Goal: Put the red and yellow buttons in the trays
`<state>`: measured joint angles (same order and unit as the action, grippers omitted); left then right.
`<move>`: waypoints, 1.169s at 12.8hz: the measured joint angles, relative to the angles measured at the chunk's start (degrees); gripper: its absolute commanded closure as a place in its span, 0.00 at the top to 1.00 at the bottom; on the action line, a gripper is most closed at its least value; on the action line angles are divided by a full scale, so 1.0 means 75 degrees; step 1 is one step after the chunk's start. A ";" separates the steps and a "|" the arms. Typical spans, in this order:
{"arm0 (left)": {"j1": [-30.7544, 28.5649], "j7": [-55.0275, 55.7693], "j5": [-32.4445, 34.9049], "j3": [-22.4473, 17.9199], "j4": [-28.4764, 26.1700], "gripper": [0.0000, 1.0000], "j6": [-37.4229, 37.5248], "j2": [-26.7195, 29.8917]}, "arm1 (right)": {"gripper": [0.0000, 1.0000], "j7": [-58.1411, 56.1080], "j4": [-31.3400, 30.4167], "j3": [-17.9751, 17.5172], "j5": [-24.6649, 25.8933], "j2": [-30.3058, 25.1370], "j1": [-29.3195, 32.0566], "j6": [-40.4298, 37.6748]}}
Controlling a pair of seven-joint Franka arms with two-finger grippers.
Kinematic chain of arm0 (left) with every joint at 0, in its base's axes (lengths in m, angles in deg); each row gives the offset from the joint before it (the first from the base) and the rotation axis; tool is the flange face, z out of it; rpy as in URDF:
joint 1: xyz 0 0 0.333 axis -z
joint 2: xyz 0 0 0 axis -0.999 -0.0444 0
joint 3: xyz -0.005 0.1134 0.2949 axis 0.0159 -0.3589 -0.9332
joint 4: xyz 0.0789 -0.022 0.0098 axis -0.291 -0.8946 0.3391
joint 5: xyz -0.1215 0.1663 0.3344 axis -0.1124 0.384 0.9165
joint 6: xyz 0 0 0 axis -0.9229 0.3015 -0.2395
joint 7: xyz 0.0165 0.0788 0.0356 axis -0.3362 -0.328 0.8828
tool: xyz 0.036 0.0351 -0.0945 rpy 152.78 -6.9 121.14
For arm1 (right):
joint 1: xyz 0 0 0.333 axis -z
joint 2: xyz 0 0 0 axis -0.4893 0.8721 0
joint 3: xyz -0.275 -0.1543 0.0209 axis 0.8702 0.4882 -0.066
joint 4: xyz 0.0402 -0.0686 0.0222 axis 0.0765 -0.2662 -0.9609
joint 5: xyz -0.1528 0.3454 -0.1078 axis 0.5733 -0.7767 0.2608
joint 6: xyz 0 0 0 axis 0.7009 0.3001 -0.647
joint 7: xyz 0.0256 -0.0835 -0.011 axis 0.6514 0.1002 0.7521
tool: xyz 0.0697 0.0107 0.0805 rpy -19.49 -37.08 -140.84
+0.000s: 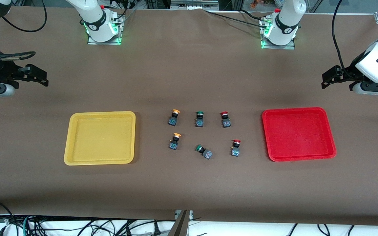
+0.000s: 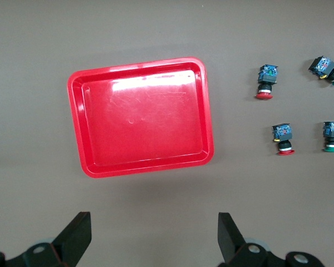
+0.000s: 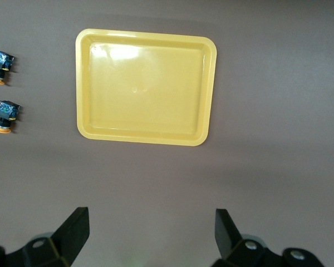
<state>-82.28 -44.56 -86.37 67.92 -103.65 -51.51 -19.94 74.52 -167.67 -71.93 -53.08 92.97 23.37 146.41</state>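
Observation:
Two yellow-capped buttons point(image 1: 174, 118) point(image 1: 174, 141) and two red-capped buttons point(image 1: 225, 119) point(image 1: 236, 148) lie on the table between the empty yellow tray point(image 1: 100, 137) and the empty red tray point(image 1: 299, 133). My left gripper point(image 1: 328, 78) is open and empty, up in the air at the left arm's end of the table. Its wrist view shows the red tray point(image 2: 142, 117) and both red buttons point(image 2: 265, 82) point(image 2: 283, 139). My right gripper point(image 1: 39, 75) is open and empty at the right arm's end. Its wrist view shows the yellow tray point(image 3: 145, 86) and both yellow buttons point(image 3: 0, 65) point(image 3: 5, 115).
Two green-capped buttons point(image 1: 199, 119) point(image 1: 204, 151) sit between the yellow and red ones; the one nearer the front camera lies at a slant. The arm bases point(image 1: 102, 29) point(image 1: 279, 32) stand along the table's back edge.

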 measured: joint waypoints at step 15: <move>0.0083 -0.0014 -0.0003 0.0114 -0.0004 1.00 0.1026 -0.0637 | 1.00 0.0000 0.0002 0.0001 0.0002 0.0007 0.0000 0.0002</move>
<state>-81.65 -44.67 -86.39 68.78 -103.68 -43.81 -24.72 74.52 -167.65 -71.93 -53.06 93.03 23.37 146.42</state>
